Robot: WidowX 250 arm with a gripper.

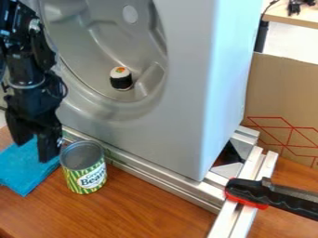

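Blue cloth (22, 173) is lying on the worktop (142, 214) by the gripper (35, 142), whose fingers are standing apart, no grasp being made yet, while the can (84, 169) is standing nearby and toy sushi (121, 78) is resting inside the grey recess (87, 62)

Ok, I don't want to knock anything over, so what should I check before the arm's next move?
1. Gripper fingers apart: ok.
2. Room between gripper and can: not ok, one finger is right by it.
3. Can upright: ok.
4. Gripper off the blue cloth: cannot tell, it hangs low there.
5. Sushi roll resting inside the grey basin: ok.
6. Clamp tight on the metal rails: cannot tell.
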